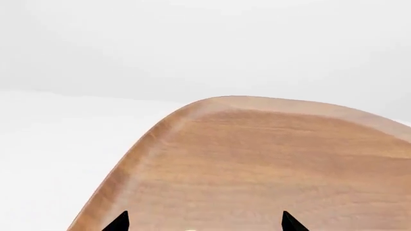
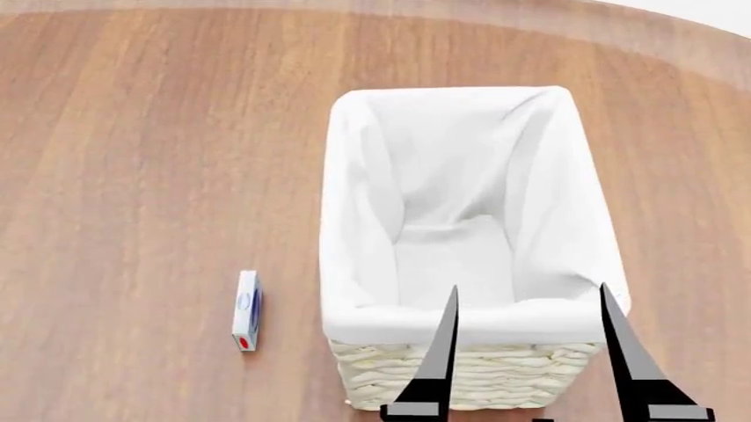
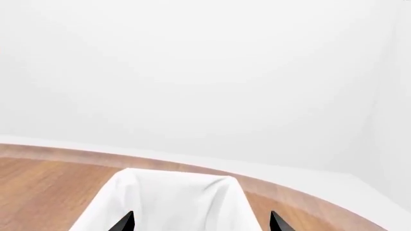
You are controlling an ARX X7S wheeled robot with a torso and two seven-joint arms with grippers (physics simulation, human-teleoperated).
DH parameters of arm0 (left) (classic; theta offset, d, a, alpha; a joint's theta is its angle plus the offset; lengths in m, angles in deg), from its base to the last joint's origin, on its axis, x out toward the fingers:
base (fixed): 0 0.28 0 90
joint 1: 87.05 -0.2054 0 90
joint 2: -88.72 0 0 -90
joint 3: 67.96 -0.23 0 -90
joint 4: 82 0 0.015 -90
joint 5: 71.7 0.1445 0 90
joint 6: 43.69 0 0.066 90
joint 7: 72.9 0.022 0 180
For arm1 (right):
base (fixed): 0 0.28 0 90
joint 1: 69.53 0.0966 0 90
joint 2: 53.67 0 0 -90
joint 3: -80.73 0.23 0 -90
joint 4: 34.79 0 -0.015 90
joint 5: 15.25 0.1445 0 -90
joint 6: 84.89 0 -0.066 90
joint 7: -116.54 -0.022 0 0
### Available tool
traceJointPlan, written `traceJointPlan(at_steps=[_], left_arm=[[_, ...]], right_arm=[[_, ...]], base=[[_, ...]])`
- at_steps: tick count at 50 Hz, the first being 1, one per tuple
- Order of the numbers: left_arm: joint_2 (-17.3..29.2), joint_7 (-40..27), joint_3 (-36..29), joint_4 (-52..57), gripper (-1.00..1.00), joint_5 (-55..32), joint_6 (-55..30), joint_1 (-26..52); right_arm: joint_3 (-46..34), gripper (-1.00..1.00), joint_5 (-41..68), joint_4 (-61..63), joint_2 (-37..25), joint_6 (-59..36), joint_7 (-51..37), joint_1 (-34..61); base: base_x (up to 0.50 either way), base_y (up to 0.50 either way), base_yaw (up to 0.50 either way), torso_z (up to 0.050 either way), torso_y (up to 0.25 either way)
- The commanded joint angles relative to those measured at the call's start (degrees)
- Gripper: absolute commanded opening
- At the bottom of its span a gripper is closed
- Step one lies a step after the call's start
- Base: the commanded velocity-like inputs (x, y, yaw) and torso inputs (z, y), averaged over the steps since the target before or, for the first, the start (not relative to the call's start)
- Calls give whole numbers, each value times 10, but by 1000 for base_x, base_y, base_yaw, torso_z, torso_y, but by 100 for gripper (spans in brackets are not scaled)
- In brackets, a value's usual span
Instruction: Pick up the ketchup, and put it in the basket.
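The basket point(image 2: 352, 220), cream wicker with a white cloth liner, stands on the wooden table point(image 2: 141, 132) right of the middle; nothing shows inside it. The ketchup lies on the table left of the basket. My right gripper point(image 2: 528, 287) is open and empty, its two dark fingers spread over the basket's near end. In the right wrist view the open gripper point(image 3: 201, 214) has the basket's liner point(image 3: 173, 197) between its tips. My left gripper point(image 1: 204, 214) is open and empty over bare table point(image 1: 257, 159); it does not show in the head view.
The ketchup, a small flat white box with blue and red marks point(image 2: 246, 309), lies on the table left of the basket's near end. The table's rounded far edge point(image 1: 212, 101) meets a white floor and wall.
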Motion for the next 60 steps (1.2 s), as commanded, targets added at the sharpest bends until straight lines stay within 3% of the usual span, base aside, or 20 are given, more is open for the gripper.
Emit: traceJointPlan(at_steps=[1, 26, 31, 32, 36, 46, 60], left_arm=[[10, 5, 9, -32, 100, -19, -13, -4], [14, 24, -5, -102, 100, -56, -34, 13], [14, 54, -10, -133, 100, -64, -22, 19], [4, 106, -6, -139, 100, -85, 10, 22], [12, 133, -27, -151, 100, -64, 21, 25], [20, 138, -38, -186, 100, -37, 34, 35], [28, 135, 0, -210, 100, -52, 42, 24]], right_arm=[[-2, 100, 1, 6, -3, -2, -3, 1], [-7, 100, 4, 1, -7, 2, -8, 2], [-9, 100, 3, -2, -8, 6, -8, 1], [-10, 100, 3, -1, -8, 3, -8, 3], [-10, 100, 3, 1, -8, 2, -10, 3], [-10, 100, 7, 9, -9, -4, -12, 4], [-15, 100, 8, 10, -11, -5, -13, 6]], base=[[0, 0, 0, 0, 0], [0, 0, 0, 0, 0], [0, 0, 0, 0, 0], [0, 0, 0, 0, 0], [0, 0, 0, 0, 0], [0, 0, 0, 0, 0], [0, 0, 0, 0, 0]])
